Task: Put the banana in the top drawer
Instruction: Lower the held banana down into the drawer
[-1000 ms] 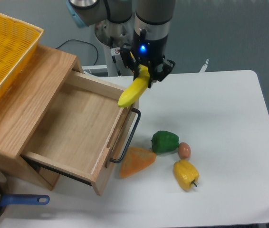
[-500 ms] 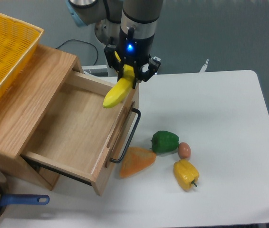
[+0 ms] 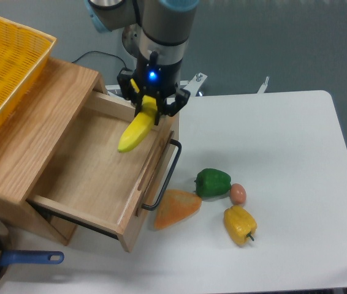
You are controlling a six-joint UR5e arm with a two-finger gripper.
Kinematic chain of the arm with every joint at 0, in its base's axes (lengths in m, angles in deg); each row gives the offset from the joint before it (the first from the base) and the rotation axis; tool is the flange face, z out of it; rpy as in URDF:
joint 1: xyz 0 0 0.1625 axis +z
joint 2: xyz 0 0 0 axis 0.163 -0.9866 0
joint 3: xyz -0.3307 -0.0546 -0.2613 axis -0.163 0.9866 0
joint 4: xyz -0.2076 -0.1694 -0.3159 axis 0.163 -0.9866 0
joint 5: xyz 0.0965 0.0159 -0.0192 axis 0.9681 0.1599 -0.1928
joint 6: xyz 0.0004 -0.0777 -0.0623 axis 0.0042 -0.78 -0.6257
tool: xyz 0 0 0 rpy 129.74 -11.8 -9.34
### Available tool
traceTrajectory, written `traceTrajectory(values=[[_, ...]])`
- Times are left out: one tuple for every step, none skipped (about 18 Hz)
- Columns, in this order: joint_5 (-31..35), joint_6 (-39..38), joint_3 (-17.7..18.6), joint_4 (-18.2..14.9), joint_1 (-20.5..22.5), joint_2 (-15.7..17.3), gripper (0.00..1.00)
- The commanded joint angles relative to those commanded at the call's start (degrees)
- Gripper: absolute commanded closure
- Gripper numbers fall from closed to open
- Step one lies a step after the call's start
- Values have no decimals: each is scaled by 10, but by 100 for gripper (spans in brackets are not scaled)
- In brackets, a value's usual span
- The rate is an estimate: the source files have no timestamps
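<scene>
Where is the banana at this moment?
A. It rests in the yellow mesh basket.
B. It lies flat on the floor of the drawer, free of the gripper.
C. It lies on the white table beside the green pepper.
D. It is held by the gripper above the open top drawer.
D: the gripper is shut on the upper end of the banana, which hangs tilted over the inside of the open top drawer.

- white bench [image 3: 284,159], carries everything below
- green bell pepper [image 3: 212,182] mid-bench, small brown egg-like item [image 3: 238,193] touching its right side
- yellow bell pepper [image 3: 240,225] just below the egg, stem pointing right
- orange wedge [image 3: 176,208] left of the peppers, near the black wire handle
- yellow mesh basket [image 3: 5,73] top left on the wooden cabinet [image 3: 38,116]
- dark pan with blue handle [image 3: 29,258], bottom-left corner
- black cable [image 3: 103,58] behind the cabinet
</scene>
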Motion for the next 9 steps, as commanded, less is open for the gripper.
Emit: traceTrajectory(values=[[1,-1,1,3,-6,-3,61],[1,-2,2,4,-11,-6,61],[1,-2,2,4,-14,-8,60],[1,-2,2,4,-17,-10,60],[1,-2,2,4,-18,-11,60],[1,-3,1,4,-18,-11,60],[1,-3,0,6,-23,-13,60],[2,-4,0,13,-28,-18,59],[3,-9,1,18,-32,-24,59]])
